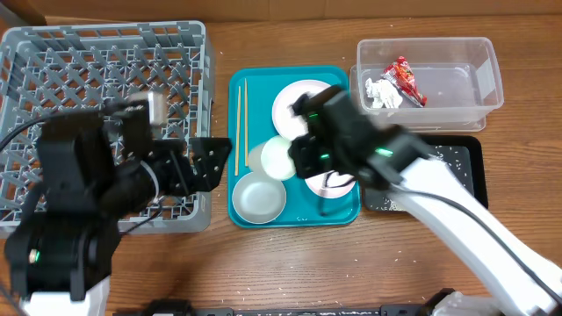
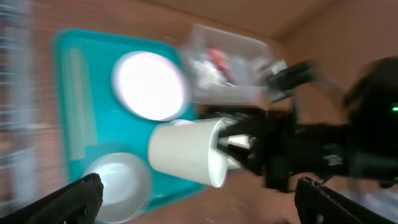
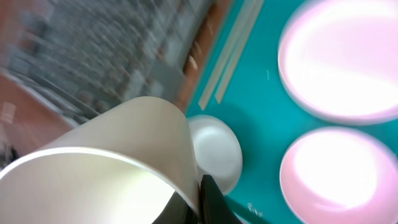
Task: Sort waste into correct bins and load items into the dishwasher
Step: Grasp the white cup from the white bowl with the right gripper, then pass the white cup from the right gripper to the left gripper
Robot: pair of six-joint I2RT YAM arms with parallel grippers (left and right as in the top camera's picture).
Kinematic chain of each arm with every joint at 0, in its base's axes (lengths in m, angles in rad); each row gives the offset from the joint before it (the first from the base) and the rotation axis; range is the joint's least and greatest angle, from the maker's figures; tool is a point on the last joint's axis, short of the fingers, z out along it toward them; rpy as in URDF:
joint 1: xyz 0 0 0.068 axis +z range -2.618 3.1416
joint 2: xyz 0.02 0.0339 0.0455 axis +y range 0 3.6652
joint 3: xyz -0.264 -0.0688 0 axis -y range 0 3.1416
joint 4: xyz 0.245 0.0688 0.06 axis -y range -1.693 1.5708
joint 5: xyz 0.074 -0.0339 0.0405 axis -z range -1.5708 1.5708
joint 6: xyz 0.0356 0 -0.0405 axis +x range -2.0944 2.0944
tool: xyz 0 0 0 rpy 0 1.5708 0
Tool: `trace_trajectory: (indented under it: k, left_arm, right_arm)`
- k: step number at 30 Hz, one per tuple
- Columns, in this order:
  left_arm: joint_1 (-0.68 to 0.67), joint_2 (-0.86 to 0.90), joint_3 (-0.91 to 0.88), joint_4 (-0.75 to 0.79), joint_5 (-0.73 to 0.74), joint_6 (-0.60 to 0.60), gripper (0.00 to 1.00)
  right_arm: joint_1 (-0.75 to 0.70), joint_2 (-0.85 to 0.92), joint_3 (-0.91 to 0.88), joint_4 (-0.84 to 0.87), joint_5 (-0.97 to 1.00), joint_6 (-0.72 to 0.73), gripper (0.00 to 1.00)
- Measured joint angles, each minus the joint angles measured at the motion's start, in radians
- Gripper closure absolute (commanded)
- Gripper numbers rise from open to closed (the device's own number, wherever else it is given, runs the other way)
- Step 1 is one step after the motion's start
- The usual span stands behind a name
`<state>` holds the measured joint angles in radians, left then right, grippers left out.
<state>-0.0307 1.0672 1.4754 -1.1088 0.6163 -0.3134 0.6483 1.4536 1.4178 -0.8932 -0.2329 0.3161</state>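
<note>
Cup (image 2: 183, 152) gripped by its rim in my right pincer (image 2: 233, 142), over the tray (image 2: 68, 74); left pincer (image 1: 213, 164) gapes empty.

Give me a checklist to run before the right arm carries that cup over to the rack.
1. Right gripper shut on the cup rim: ok.
2. Cup off the teal tray: ok, it hangs tilted above it.
3. Left gripper open, nothing in it: ok.
4. Way to the dish rack: not ok, the left arm sits between.
5. Free spot on the rack floor: ok, though the left arm covers part of it.
6. Chopsticks apart from the cup: ok.
</note>
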Motion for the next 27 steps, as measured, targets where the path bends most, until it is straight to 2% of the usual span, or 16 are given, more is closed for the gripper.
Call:
trace_trajectory:
  k: [6,15,21,27]
  left_arm:
    - [0.000,0.134,0.000,0.047,0.425,0.123,0.00]
    - [0.000,0.157,0.000,0.032,0.795,0.317,0.00]
    - [0.000,0.157,0.000,-0.006,0.901,0.362,0.00]
    - [0.000,0.157,0.000,-0.039,0.929,0.373,0.00]
  right_arm:
    - [-0.034,-0.238,0.022,-0.002,-0.096,-0.108,0.96]
    - [-0.087,-0.280,0.022,0.050,-0.436,-0.277,0.96]
    - [-0.090,-0.266,0.022,0.153,-0.606,-0.341,0.96]
    - [-0.090,-0.265,0.022,0.220,-0.629,-0.358,0.96]
